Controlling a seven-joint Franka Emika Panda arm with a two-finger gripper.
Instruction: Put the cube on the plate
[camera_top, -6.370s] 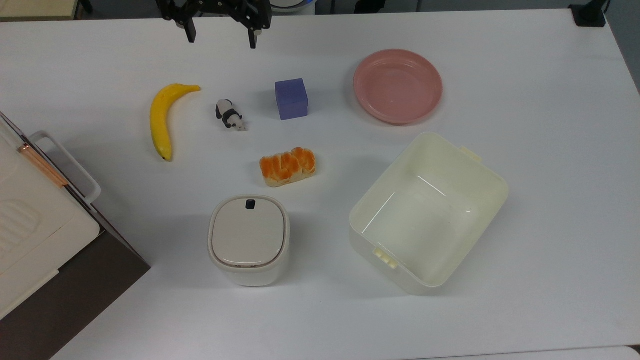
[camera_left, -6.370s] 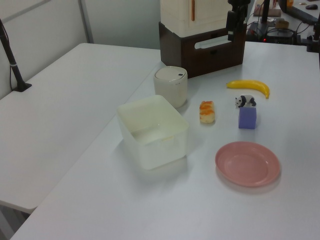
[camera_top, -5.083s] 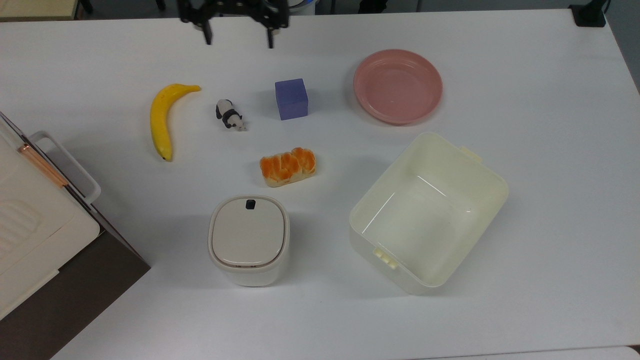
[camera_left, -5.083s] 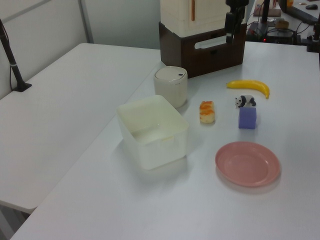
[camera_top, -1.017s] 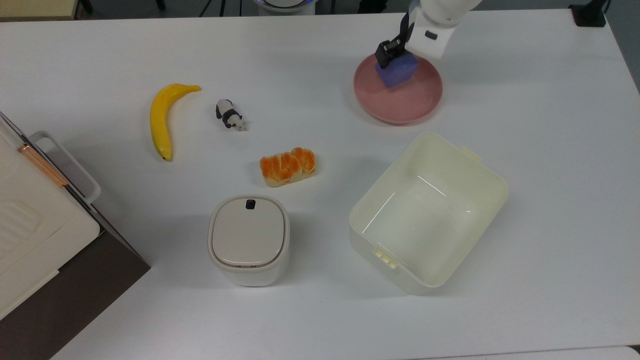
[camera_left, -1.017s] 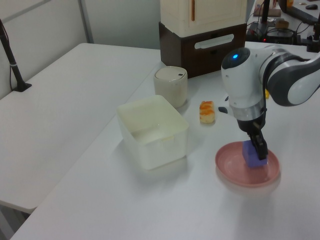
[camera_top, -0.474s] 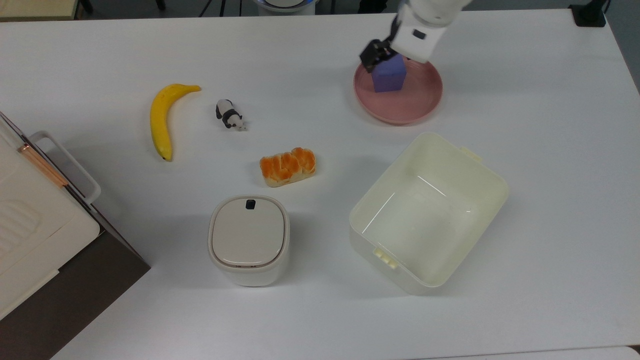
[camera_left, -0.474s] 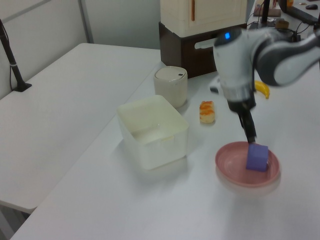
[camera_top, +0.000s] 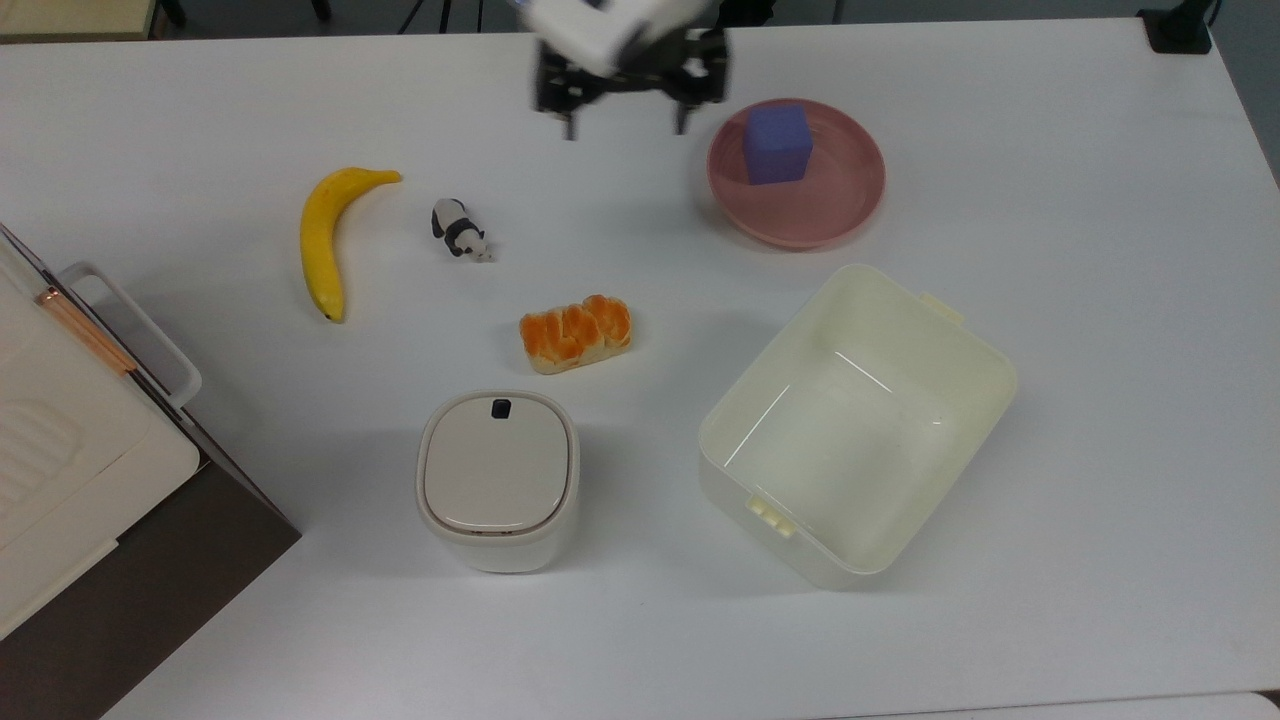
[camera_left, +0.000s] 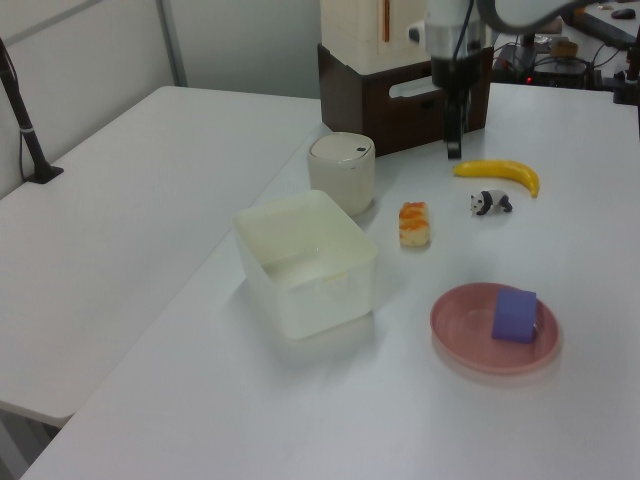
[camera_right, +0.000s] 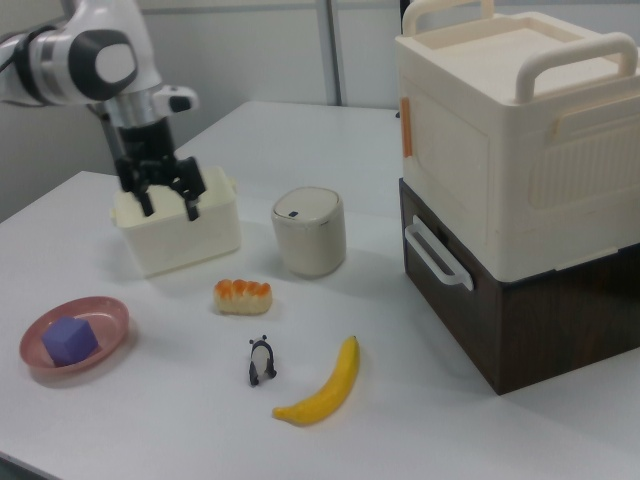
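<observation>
The blue-purple cube (camera_top: 777, 143) rests inside the pink plate (camera_top: 800, 228), toward its far-left part in the top view. In the left view the cube (camera_left: 514, 315) sits on the plate's (camera_left: 468, 332) right side. The right view has the cube (camera_right: 70, 340) on the plate (camera_right: 108, 318) at the lower left. My gripper (camera_top: 624, 128) is raised above the table, well off to the top view's left of the plate, open and empty. The right view shows the gripper (camera_right: 170, 207) with its fingers spread, in front of the cream tub.
A banana (camera_top: 325, 240), a toy panda (camera_top: 458, 230) and an orange-topped bread piece (camera_top: 575, 333) lie mid-table. A cream tub (camera_top: 980, 400) and a lidded white canister (camera_top: 498, 478) stand nearer the front. A stacked cream and brown box (camera_top: 60, 470) fills the top view's left corner.
The gripper let go of the cube, rose, and swung away to the top view's left. The cube stays resting on the plate.
</observation>
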